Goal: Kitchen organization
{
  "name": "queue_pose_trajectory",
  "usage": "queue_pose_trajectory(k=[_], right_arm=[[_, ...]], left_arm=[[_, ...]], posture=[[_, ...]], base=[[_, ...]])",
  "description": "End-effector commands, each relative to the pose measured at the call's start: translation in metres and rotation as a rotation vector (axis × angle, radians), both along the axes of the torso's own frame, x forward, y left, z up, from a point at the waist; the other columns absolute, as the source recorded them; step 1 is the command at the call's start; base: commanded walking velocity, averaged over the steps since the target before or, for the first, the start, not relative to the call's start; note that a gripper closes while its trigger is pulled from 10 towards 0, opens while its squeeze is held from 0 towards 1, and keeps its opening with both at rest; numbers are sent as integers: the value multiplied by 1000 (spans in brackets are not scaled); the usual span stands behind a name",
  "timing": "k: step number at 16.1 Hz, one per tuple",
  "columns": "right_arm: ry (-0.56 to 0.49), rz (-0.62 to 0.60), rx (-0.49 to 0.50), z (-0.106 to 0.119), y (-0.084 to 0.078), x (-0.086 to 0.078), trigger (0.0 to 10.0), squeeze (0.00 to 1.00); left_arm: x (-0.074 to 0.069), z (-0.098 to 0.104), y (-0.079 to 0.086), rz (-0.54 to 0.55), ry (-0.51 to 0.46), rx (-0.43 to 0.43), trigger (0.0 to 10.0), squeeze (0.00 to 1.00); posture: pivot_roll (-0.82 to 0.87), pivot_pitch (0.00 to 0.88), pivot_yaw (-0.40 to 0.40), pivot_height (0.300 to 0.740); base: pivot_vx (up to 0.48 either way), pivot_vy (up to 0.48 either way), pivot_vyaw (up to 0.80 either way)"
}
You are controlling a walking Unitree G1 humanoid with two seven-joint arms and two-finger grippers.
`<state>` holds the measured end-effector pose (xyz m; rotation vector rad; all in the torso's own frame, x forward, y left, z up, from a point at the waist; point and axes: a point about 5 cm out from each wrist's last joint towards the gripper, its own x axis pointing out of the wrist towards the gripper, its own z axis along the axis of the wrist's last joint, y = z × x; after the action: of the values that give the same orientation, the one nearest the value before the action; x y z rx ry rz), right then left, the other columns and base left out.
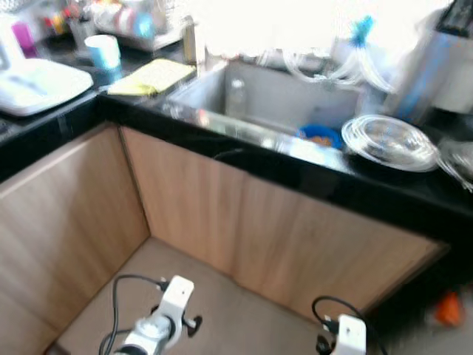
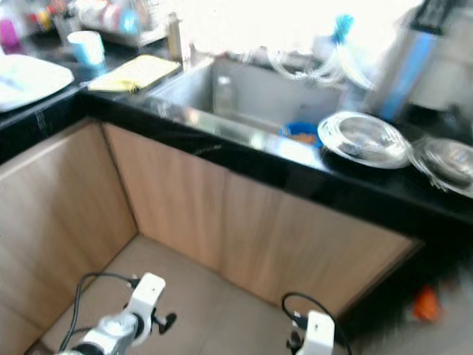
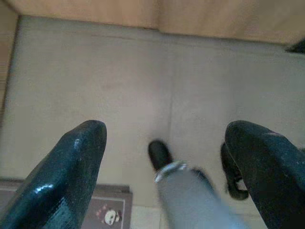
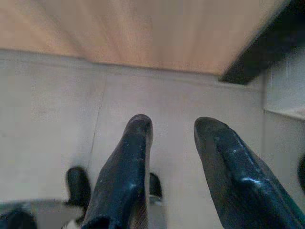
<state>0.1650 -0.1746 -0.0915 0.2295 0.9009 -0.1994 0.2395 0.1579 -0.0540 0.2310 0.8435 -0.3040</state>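
Note:
A black counter (image 1: 244, 151) turns a corner ahead of me, with a steel sink (image 1: 281, 92) set into it. In the sink are a blue bowl (image 1: 320, 135) and a clear bottle (image 1: 235, 96). Shiny bowls (image 1: 388, 142) lie on the counter to the right of the sink. A yellow cloth (image 1: 154, 76) and a blue cup (image 1: 103, 52) sit to its left. Both arms hang low over the floor, left arm (image 1: 166, 310) and right arm (image 1: 347, 336). My left gripper (image 3: 167, 130) is open wide and holds nothing. My right gripper (image 4: 173, 123) is open with a narrower gap, also holding nothing.
A white tray (image 1: 37, 85) rests on the left counter, a dish rack (image 1: 137, 22) stands behind the cup, and a steel appliance (image 1: 443, 66) stands far right. Wooden cabinet fronts (image 1: 222, 214) enclose a beige floor (image 1: 236, 310). An orange object (image 1: 448, 309) lies low at the right.

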Motion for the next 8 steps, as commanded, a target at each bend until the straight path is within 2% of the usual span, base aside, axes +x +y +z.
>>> queue_pose_trajectory(k=[1,5,8], right_arm=[[-5,5,6,1,3,2,10000,0],[-7,2,6,1,3,3,10000,0],[-7,2,8,1,3,3,10000,0]], left_arm=[[-2,-2,2,6,16,6,10000,0],[-2,-1,1,5,16,3,10000,0],[-1,-1,1,14,8,-8,10000,0]], posture=[[186,53,-65,740],[184,56,-66,740],[184,58,-68,740]], base=[[405,0,0],[372,0,0],[0,0,0]])
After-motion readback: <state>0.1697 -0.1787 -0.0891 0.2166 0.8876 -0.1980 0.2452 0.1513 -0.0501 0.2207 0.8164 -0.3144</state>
